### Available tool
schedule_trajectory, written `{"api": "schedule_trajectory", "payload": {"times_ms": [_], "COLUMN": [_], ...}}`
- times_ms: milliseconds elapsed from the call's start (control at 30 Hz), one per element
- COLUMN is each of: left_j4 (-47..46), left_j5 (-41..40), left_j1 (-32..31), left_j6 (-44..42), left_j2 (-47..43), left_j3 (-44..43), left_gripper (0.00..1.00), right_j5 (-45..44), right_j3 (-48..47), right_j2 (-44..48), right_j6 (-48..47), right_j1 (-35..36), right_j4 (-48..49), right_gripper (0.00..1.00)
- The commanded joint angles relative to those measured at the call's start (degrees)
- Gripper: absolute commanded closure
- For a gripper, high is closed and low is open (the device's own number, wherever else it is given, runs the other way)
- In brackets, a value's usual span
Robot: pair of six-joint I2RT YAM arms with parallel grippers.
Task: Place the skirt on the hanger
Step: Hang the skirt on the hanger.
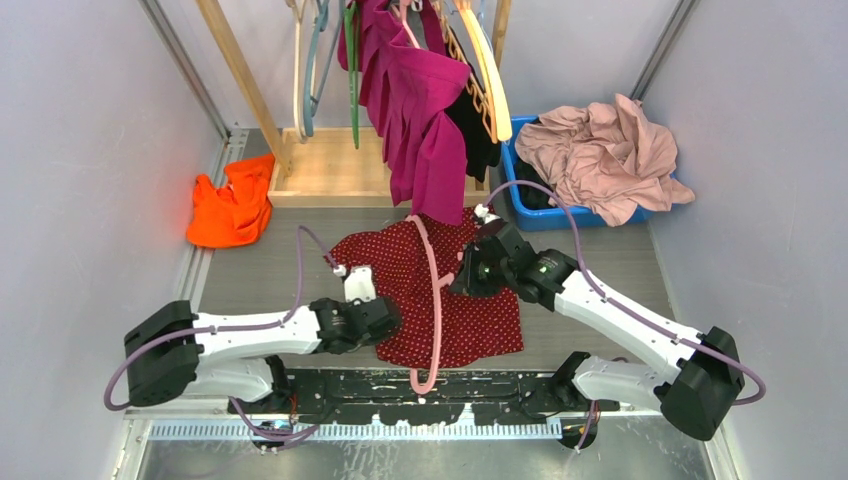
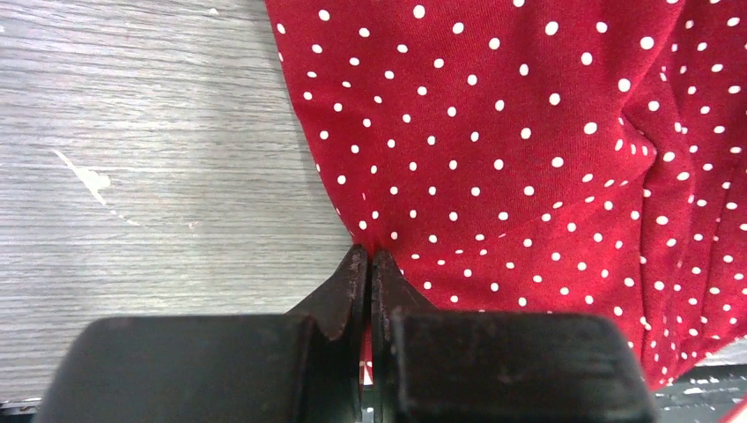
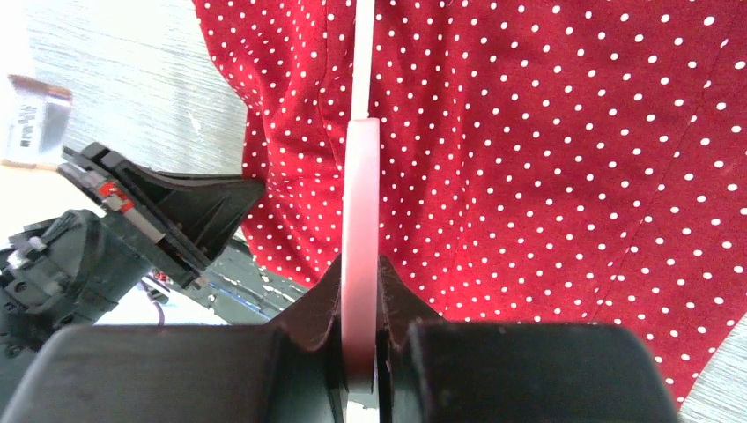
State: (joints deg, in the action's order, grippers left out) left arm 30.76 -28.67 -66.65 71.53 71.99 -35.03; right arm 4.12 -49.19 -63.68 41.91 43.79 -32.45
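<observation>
One blue bin (image 1: 560, 218) held a pale pink garment (image 1: 605, 155) while, on the table (image 1: 260, 265), the left gripper (image 2: 368, 256) pinched the skirt (image 1: 470, 320) at its edge and the right gripper (image 3: 359, 264) clamped the hanger (image 1: 433, 290) lying across it

The left arm (image 1: 260, 335) extends from its base at the near left toward the centre, forearm low and level, wrist turned toward the far side. The left gripper (image 2: 366, 260) has its fingertips pressed together, pinching the edge of the skirt (image 2: 528, 176). The right arm (image 1: 620, 315) reaches from the near right toward the centre. The right gripper (image 3: 359, 264) is clamped on the hanger (image 3: 361, 203), one finger on each side.
</observation>
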Motion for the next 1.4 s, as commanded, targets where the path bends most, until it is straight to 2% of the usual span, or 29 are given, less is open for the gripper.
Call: {"api": "schedule_trajectory", "payload": {"times_ms": [0,333,533,733,1033,1167,1367], "left_j4": [3.7,11.5,14.8,14.5,11.7,11.2,10.6], "left_j5": [-1.0,0.3,0.1,-0.1,-0.4,-0.7,-1.7], "left_j1": [0.1,-0.3,-1.3,-4.1,-6.7,-8.7,-12.9], "left_j6": [-0.1,1.9,3.0,4.4,6.0,7.7,11.4], "left_j2": [-5.5,-19.8,-24.3,-23.4,-18.2,-19.6,-17.3], "left_j3": [-0.7,3.2,3.2,2.5,2.4,4.2,4.9], "left_gripper": [1.0,1.0,1.0,1.0,1.0,1.0,1.0], "right_j5": [-1.7,-8.9,-12.8,-14.6,-10.4,-14.0,-14.7], "right_j3": [-3.4,-9.2,-11.6,-13.5,-13.7,-12.0,-12.6], "right_j2": [0.0,-1.0,-1.3,-2.6,-4.4,0.0,-2.4], "right_j6": [-2.4,-7.1,-7.8,-7.4,-6.2,-5.3,-5.3], "right_j1": [-0.1,-0.3,-0.6,-0.6,-0.5,-0.5,-0.5], "right_j4": [-1.7,-9.3,-10.7,-11.3,-11.7,-11.5,-10.4], "right_gripper": [0.99,0.99,0.99,0.99,0.99,0.99,0.99]}}
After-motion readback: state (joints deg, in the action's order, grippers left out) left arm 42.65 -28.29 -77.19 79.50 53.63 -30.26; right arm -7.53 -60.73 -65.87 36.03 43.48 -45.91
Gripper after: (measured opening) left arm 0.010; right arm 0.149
